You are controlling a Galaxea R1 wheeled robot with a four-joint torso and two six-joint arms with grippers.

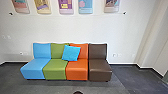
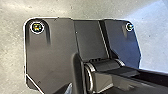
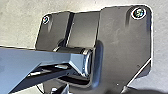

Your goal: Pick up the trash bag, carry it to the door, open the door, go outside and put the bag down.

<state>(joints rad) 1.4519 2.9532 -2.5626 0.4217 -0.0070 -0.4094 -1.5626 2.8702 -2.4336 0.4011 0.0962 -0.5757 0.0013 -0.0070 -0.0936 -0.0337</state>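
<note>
Low in the left wrist view, a small part of what looks like my left gripper [image 2: 69, 89] stands out against the robot's dark base plate. What looks like part of my right gripper [image 3: 60, 89] lies at the lower edge of the right wrist view, also over the plate. I cannot tell how either one stands or whether it holds anything. A dark rounded shape [image 3: 147, 91] at that view's lower right corner is too unclear to name.
Against the white wall ahead stand joined seats in blue, green, orange [image 1: 77, 71] and brown [image 1: 100, 71], with a blue cushion [image 1: 71, 53] leaning on them. Posters [image 1: 66, 6] hang above. A small dark round thing [image 1: 78, 92] shows at the bottom edge, over grey floor.
</note>
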